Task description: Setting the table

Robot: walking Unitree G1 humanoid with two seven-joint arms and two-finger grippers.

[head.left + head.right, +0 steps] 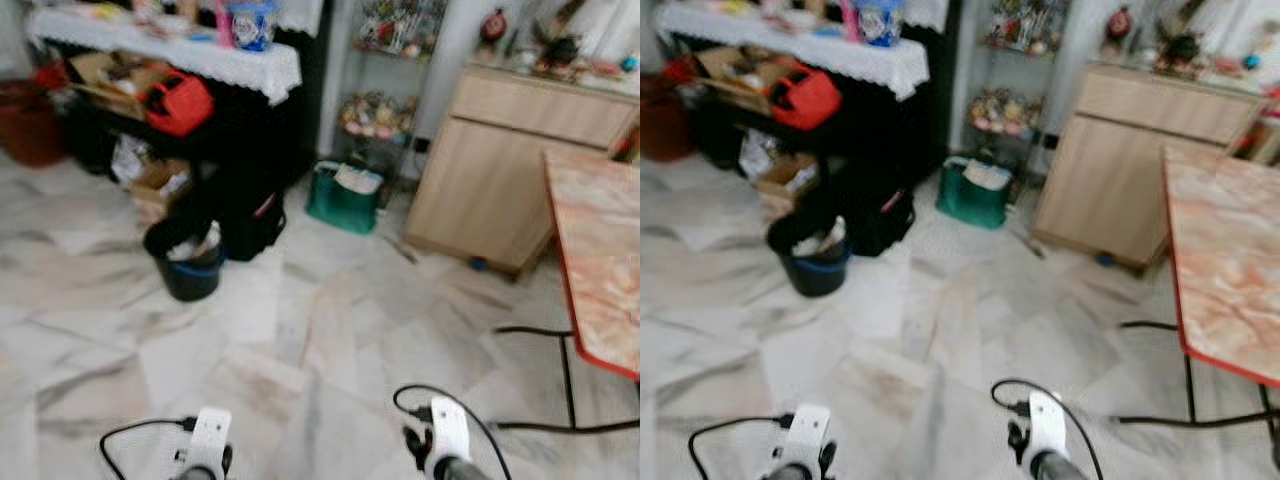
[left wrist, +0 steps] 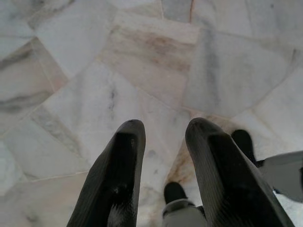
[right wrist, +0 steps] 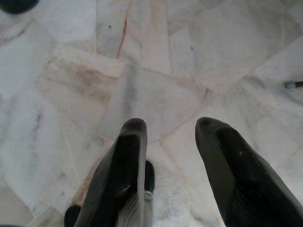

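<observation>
White-grey marble tile floor [image 1: 300, 340] takes up most of the head views, slightly blurred. The red-edged, orange-marbled surface [image 1: 1230, 270] stands at the right on thin black metal legs [image 1: 567, 375]; its long axis runs away from the robot, near corner pointing toward the robot's right side. What can be seen of its top is bare. Nothing lies on the floor between robot and surface except the black metal tubes of its own leg frame.

Behind the surface's far end, a light wooden cabinet [image 1: 510, 170] stands against the wall with blurred ornaments on top. Left of that cabinet, a green bag [image 1: 345, 198] sits on the floor below a narrow shelf of small trinkets [image 1: 375, 115]. Further left, a black stand draped with a white lace cloth [image 1: 200, 55] has a red bag [image 1: 180, 103] and cardboard boxes [image 1: 150, 180] packed underneath. A black bucket with rubbish [image 1: 185, 258] stands on the floor in front of it, well apart from the surface.

Both arms hang low at the bottom edge. Left pincer [image 2: 161, 137] points down at floor tiles, black fingers spread with a gap, holding nothing. Right pincer [image 3: 170, 135] also points at the floor, fingers spread, empty. The robot's dark feet [image 2: 174, 191] show below the left pincer.
</observation>
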